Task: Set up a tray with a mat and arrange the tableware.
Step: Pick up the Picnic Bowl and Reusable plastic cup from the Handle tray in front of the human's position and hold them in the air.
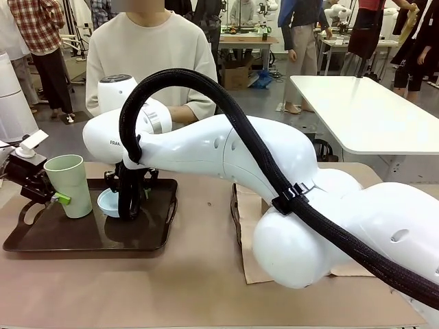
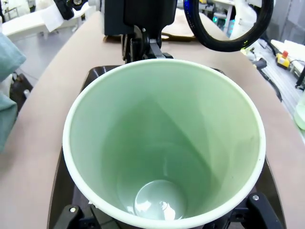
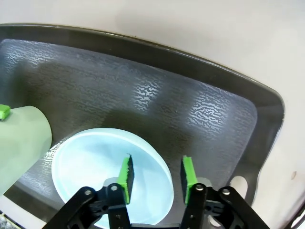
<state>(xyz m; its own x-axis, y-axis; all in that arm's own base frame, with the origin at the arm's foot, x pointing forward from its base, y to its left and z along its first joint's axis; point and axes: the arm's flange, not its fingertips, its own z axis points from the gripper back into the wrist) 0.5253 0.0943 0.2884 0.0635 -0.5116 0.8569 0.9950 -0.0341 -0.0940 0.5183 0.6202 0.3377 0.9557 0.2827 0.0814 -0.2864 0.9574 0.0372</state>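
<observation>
On the dark brown rectangular tray (image 1: 154,240) at the table's (image 1: 206,288) left end, the left end effector (image 1: 60,197) spans wide, gripping the tilted pale green tumbler (image 1: 68,184). Beside it, the right end effector (image 3: 157,174), narrow, straddles the light blue round bowl's (image 3: 86,167) rim; whether it clamps is unclear.

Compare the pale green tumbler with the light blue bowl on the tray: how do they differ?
The pale green tumbler is tall; the light blue bowl is low. The tumbler sits between the left end effector's fingers; the bowl's rim lies between the right end effector's. Both stand open side up on the tray, empty.
</observation>
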